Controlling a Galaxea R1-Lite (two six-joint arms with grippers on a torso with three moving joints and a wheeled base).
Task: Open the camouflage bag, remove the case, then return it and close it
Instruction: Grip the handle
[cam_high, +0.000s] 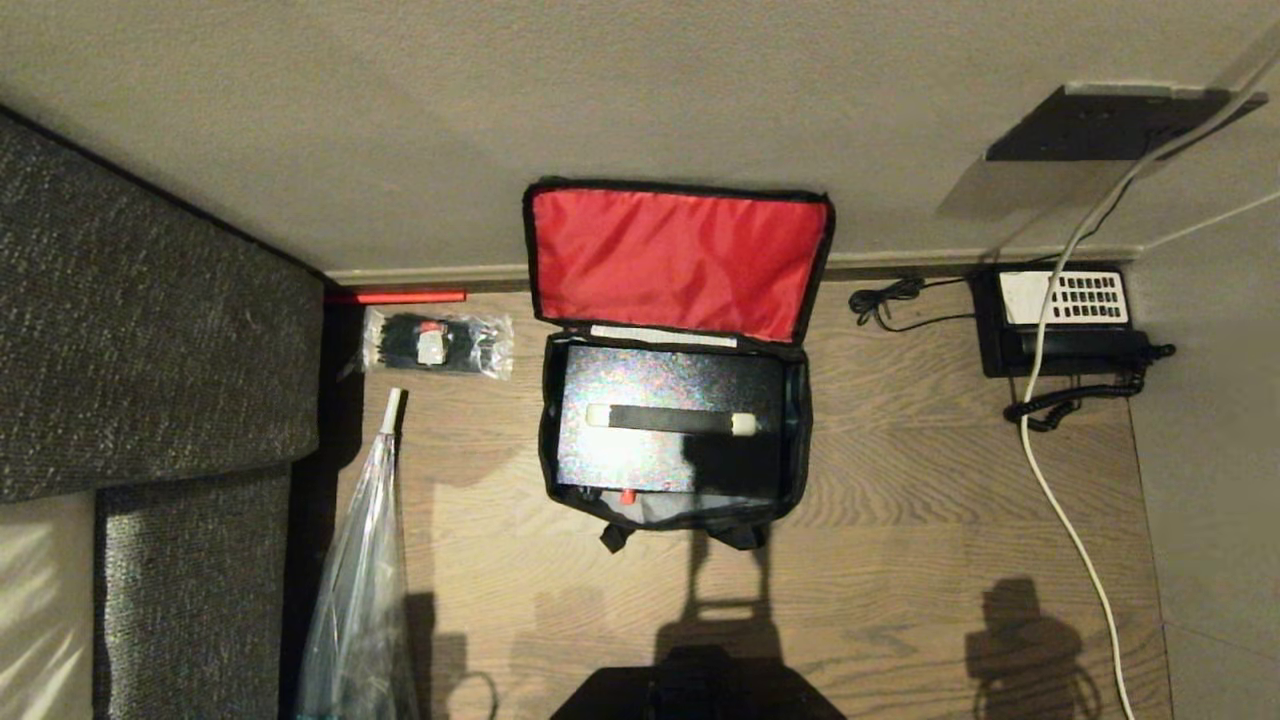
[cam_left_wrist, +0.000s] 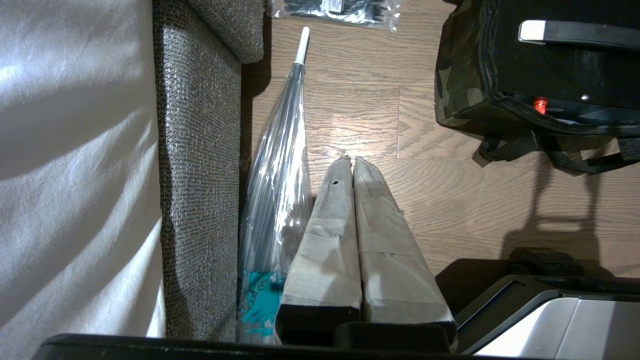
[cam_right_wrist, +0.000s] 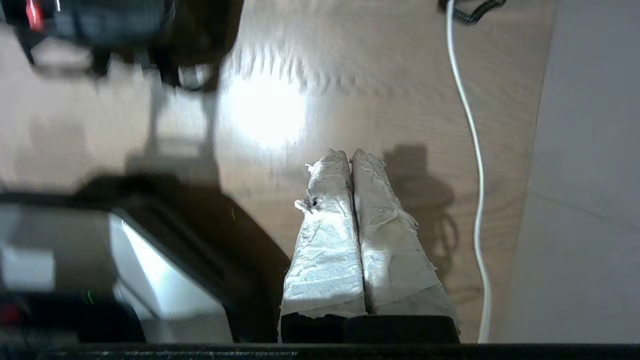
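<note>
No brand or writing could be read anywhere; the white strip under the lid hinge and the label in the packet (cam_high: 436, 343) of black ties were too small to make out. The bag (cam_high: 672, 440) sat open on the wood-grain floor (cam_high: 900, 480) at the middle, against the far wall, its red fabric lid (cam_high: 680, 258) standing up against that wall. Its side was soft camouflage cloth with black edging and webbing straps. The case (cam_high: 668, 420), a flat black rectangle with a speckled sheen, lay inside the bag, a black handle with pale ends across its top. To the left lay the packet and a clear plastic umbrella (cam_high: 365, 570) beside a coarse grey woven sofa (cam_high: 150, 330). To the far right stood a black telephone (cam_high: 1065, 320) with a white keypad and coiled cord. The left gripper (cam_left_wrist: 348, 159) and right gripper (cam_right_wrist: 349, 152), both wrapped in creased pale tape, hung over bare floor with fingers pressed together, holding nothing.
</note>
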